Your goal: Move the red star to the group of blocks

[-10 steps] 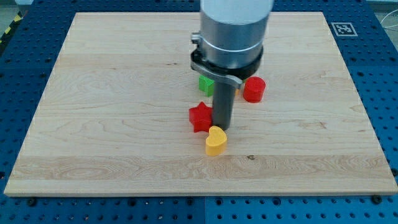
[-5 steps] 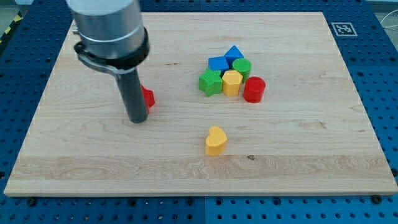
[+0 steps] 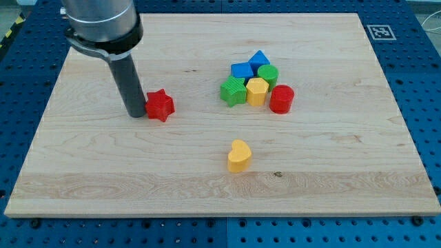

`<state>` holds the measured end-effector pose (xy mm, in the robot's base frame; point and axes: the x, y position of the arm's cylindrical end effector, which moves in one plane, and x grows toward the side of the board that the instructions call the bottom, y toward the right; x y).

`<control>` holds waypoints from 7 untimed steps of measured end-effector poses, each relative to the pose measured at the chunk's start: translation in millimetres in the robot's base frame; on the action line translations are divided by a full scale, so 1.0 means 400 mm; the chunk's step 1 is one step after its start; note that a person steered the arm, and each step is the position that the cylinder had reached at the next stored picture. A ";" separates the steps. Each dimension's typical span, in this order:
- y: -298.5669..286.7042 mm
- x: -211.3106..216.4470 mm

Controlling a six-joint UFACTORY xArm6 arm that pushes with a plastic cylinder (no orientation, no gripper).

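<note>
1. The wooden tabletop (image 3: 331, 186) fills most of the view.
2. My arm ends in a plain rod with no jaws; my tip (image 3: 136, 115) rests just left of the red star (image 3: 160, 105), touching or nearly so.
3. The group sits well right of the star: two blue blocks (image 3: 242, 69) (image 3: 260, 59), two green (image 3: 233, 89) (image 3: 268, 74), a yellow hexagonal block (image 3: 257, 90), and a red cylinder (image 3: 281, 98).
4. A yellow heart (image 3: 239, 156) lies alone, nearer.

Bright, even overhead light; soft short shadows; sharp focus, no glare.
</note>
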<state>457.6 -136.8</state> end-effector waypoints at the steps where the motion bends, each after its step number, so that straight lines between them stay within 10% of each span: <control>1: 0.077 -0.001; 7: 0.213 0.062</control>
<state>482.5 -51.4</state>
